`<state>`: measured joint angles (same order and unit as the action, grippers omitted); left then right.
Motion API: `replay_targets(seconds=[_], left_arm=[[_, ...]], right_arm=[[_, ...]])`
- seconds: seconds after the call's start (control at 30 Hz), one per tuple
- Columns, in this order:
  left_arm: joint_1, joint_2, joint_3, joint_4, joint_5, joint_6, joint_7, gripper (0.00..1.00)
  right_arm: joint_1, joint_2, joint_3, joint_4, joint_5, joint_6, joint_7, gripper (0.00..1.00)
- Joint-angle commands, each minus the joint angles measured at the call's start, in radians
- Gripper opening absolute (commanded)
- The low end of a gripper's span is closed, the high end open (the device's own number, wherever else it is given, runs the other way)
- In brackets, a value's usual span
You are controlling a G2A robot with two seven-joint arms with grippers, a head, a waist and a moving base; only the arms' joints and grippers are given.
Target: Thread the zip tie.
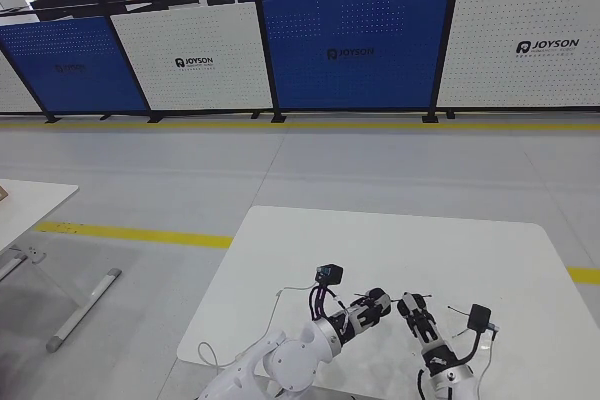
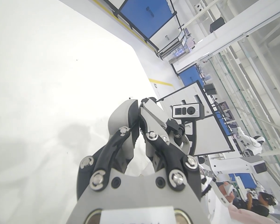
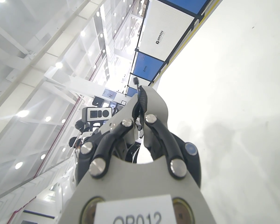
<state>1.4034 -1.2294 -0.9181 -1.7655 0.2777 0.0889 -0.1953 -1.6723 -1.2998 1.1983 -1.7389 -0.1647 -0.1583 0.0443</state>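
The right hand (image 3: 141, 93) is pinching its fingers tight on a thin black plastic zip tie (image 3: 137, 85). The tie's small square head is poking out just past the fingertips, and the rest of the strap is disappearing between the pads. The left hand (image 2: 139, 105) is likewise pressing narrow, its pads meeting, with a thin black strip showing between them; a slim black tail is sticking out just beyond its tip. Whether the tail is reaching the head, I cannot tell. In the top view both hands are hovering close beside each other at the lower middle of the frame, the left one sitting left of the right one; they are hanging over the near part of the white rectangular worktop (image 1: 400, 240), the left tip pointing mostly rightward, the right one towards the frame's upper edge.
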Motion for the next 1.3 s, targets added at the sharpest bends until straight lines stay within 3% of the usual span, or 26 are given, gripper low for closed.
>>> replay_targets(seconds=[0.0, 0.33, 0.47, 0.77, 0.83, 1.27], left_arm=[[-0.002, -0.001, -0.001, 0.005, -0.004, 0.002, 0.0, 0.0], [-0.015, -0.006, 0.003, 0.017, -0.026, 0.021, 0.003, 0.0], [-0.017, -0.007, 0.006, 0.017, -0.024, 0.024, 0.001, 0.0], [-0.018, -0.009, 0.008, 0.017, -0.025, 0.028, 0.007, 0.0], [-0.017, -0.009, 0.007, 0.016, -0.025, 0.029, 0.008, 0.0], [-0.008, -0.008, 0.007, -0.008, -0.011, 0.026, 0.001, 0.0]], right_arm=[[0.001, -0.001, -0.001, 0.002, -0.003, 0.003, -0.003, 0.39], [-0.005, -0.001, 0.014, 0.01, 0.0, -0.012, -0.024, 0.37], [-0.011, -0.001, 0.021, 0.008, 0.002, -0.021, -0.027, 0.27], [-0.016, -0.001, 0.025, 0.005, 0.002, -0.03, -0.023, 0.18], [-0.016, -0.001, 0.026, 0.005, 0.002, -0.031, -0.025, 0.0], [-0.016, -0.002, 0.023, -0.007, -0.015, -0.037, -0.01, 0.0]])
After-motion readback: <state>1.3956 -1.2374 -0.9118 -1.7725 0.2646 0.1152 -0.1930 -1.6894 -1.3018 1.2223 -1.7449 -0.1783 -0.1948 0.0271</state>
